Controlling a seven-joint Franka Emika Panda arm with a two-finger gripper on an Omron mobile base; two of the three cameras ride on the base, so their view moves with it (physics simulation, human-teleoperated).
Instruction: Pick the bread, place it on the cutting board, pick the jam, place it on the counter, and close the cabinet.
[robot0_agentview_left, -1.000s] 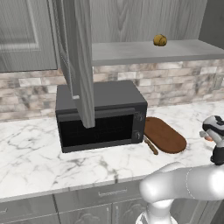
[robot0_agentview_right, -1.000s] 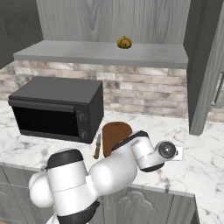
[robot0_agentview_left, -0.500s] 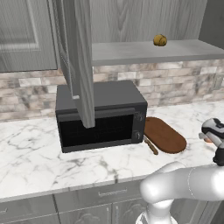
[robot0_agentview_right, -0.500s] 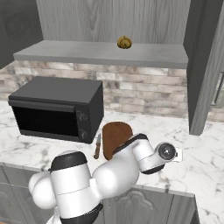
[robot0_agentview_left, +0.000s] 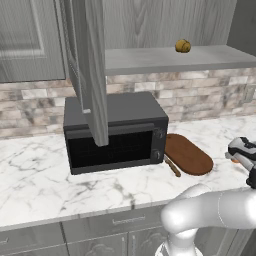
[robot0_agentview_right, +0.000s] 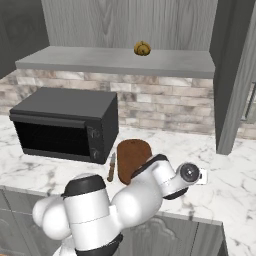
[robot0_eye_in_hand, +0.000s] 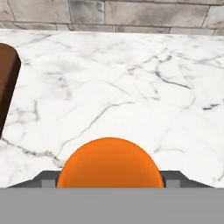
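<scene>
The fingers pinch the jam (robot0_eye_in_hand: 109, 162) at the bottom centre of the hand view, over bare bench (robot0_eye_in_hand: 131, 87) beside the cutting board (robot0_eye_in_hand: 6, 83); released too high, the jar could tip and roll.

The bread (robot0_agentview_left: 183, 46) is a little golden-brown lump sitting on the open cabinet (robot0_agentview_left: 170, 59) shelf. The cutting board (robot0_agentview_left: 187, 154), dark reddish-brown and oval, lies flat on the marble counter (robot0_agentview_left: 40, 180). The jam (robot0_eye_in_hand: 109, 162) shows as an orange round top low over the counter, right of the board.
</scene>
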